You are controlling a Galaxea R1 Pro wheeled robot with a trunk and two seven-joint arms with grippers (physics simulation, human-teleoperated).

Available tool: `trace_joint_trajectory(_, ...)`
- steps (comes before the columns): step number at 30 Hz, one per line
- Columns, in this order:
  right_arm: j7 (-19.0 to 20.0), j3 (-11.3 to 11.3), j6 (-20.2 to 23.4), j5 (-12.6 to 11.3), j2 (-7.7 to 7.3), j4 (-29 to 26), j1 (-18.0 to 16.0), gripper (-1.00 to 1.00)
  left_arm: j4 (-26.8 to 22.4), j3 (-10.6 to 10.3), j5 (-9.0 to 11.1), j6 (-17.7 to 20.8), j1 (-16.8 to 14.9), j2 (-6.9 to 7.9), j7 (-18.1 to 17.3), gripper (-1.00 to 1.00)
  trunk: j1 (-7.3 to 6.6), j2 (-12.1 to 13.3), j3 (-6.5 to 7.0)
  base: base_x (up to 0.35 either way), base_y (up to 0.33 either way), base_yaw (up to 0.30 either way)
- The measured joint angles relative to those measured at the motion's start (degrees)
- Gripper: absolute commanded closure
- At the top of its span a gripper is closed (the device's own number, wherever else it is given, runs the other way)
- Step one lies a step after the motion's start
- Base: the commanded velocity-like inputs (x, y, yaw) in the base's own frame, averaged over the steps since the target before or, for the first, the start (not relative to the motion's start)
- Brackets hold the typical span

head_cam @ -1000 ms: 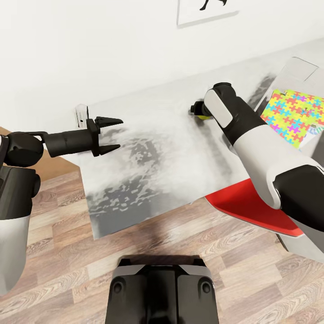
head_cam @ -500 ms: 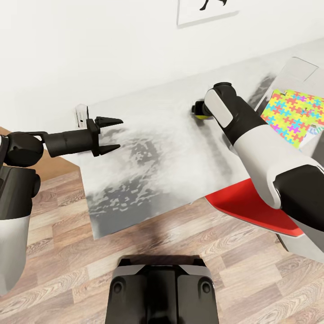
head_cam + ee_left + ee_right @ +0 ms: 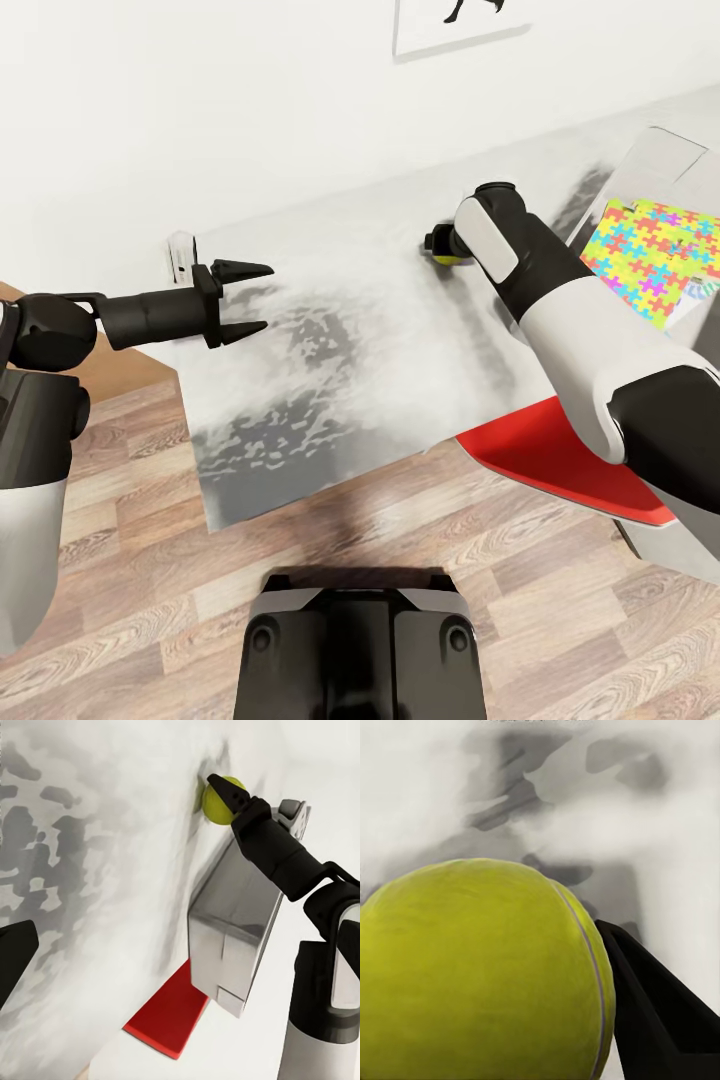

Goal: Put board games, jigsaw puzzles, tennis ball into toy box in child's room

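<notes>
The robot stood at the near edge of the table (image 3: 330, 400), whose pale top was mottled with grey patches. The right arm reached forward over the table's far right part, and the right gripper (image 3: 440, 246) sat at the tennis ball (image 3: 452, 256), of which a small yellow-green sliver showed just beside the wrist in the head view. In the left wrist view the ball (image 3: 219, 799) lay on the table top with a dark fingertip (image 3: 225, 789) of the right gripper (image 3: 227, 795) against it. In the right wrist view the ball (image 3: 480, 975) loomed large, with one black finger (image 3: 660, 1012) touching its side; the second finger was not visible, so whether the pincer had closed on the ball could not be told.

The left gripper (image 3: 245, 299) hovered above the table's left part, its two fingers spread wide apart and holding nothing.

At the far right stood the toy box (image 3: 655, 155), light grey with thin walls, seen in the left wrist view as a grey box (image 3: 232, 937) just beside the ball. Inside it lay a jigsaw puzzle (image 3: 655, 260) with its many-coloured interlocking pattern face up. A red chair (image 3: 550, 465) stood at the table's near right corner, under the right arm. A framed picture (image 3: 455, 20) hung on the white wall beyond the table.
</notes>
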Motion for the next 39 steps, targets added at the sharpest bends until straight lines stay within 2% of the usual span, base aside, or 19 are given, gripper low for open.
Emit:
trace_joint_trajectory(12,0.0,-0.1,0.0,0.0,-0.06,0.0,-0.3,1.00,-0.4,-0.1,0.0,0.1,0.4,-0.35,-0.1,-1.00,0.00,0.0,0.00,0.000,0.000,0.000)
trace_joint_trajectory(18,0.0,-0.1,0.1,-0.1,-0.08,-0.1,-0.4,1.00,-0.6,-0.1,0.0,0.2,1.7,-0.79,-0.3,-1.00,0.00,0.0,0.00,0.000,0.000,0.000)
trace_joint_trajectory(27,0.1,-0.2,1.4,-0.2,-0.16,-2.4,-0.5,1.00,-0.6,-0.1,-0.1,0.3,3.4,-2.50,-0.3,-1.00,0.00,0.0,0.00,0.000,0.000,0.000)
trace_joint_trajectory(29,0.1,-0.4,2.9,-0.4,-0.49,-4.5,-0.4,1.00,-0.6,-0.1,-0.1,0.4,3.5,-2.91,-0.3,-1.00,0.00,0.0,0.00,0.000,0.000,0.000)
trace_joint_trajectory(31,0.3,-1.3,5.9,-1.1,-1.47,-7.7,-0.2,1.00,-0.6,-0.1,-0.1,0.4,3.6,-3.19,-0.3,-1.00,0.00,0.0,0.00,0.000,0.000,0.000)
trace_joint_trajectory(34,0.5,-4.3,11.8,-3.7,-3.34,-14.1,0.1,1.00,-0.6,-0.1,-0.1,0.4,3.7,-3.43,-0.3,-1.00,-0.01,0.0,0.00,0.000,0.000,0.000)
trace_joint_trajectory(35,0.5,-4.3,11.9,-3.8,-3.36,-14.2,0.1,1.00,-0.6,-0.1,-0.1,0.4,3.7,-3.43,-0.3,-1.00,0.00,0.0,0.00,0.000,0.000,0.000)
trace_joint_trajectory(39,0.5,-8.2,16.3,-8.1,-4.98,-22.4,0.6,1.00,-0.6,0.0,-0.1,0.4,3.7,-3.58,-0.3,-1.00,-0.01,0.0,0.00,0.000,0.000,0.000)
